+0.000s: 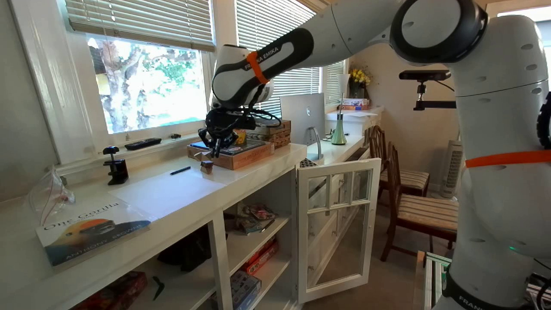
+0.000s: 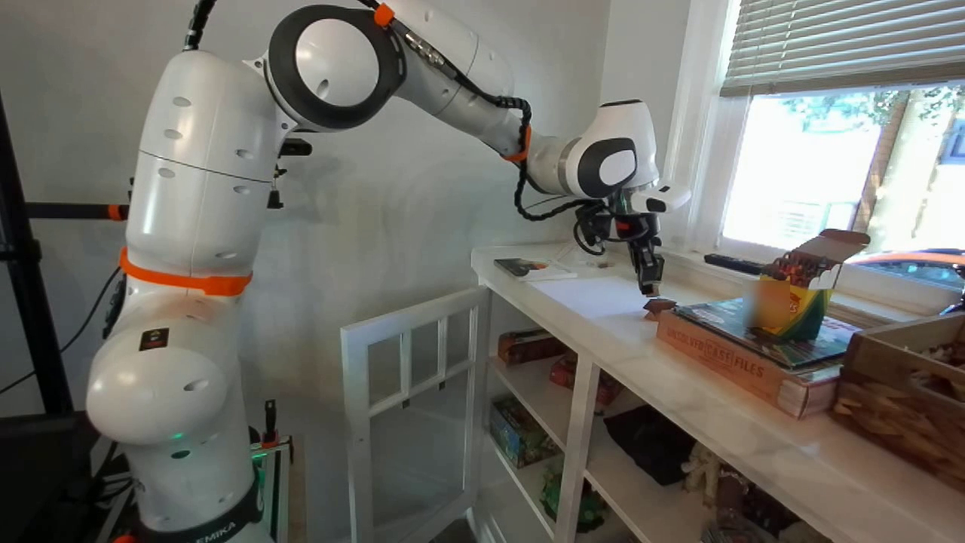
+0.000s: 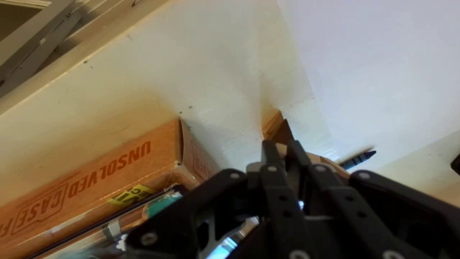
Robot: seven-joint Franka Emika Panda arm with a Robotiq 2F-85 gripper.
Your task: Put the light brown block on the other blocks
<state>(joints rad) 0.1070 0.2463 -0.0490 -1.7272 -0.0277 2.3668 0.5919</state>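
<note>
Wrist view: the gripper (image 3: 281, 144) reaches in from the bottom edge, its two fingers drawn nearly together and clamped on the light brown block (image 3: 281, 149), which shows as a pale sliver between the tips. In an exterior view the block juts out beside the fingertips, low over the white countertop (image 1: 267, 163).

Right by the fingertips, on the countertop, sit the darker brown blocks (image 3: 278, 131); how many there are, and whether the held block touches them, I cannot tell. Near them, a dark blue crayon (image 3: 358, 160) lies at the edge of a sheet of white paper (image 1: 168, 189).

On the opposite side from the crayon is the UNSOLVED CASE FILES box (image 2: 724, 358), bearing a flat printed item (image 2: 716, 317) and a yellow-and-green crayon box (image 2: 795, 305) with its flap raised. Beyond stands a wooden basket (image 2: 897, 411).

Well apart, past the paper, are the book One Gorilla (image 1: 94, 237) and a black clamp (image 1: 117, 168). A remote control (image 1: 143, 144) rests on the windowsill (image 1: 181, 139).
</note>
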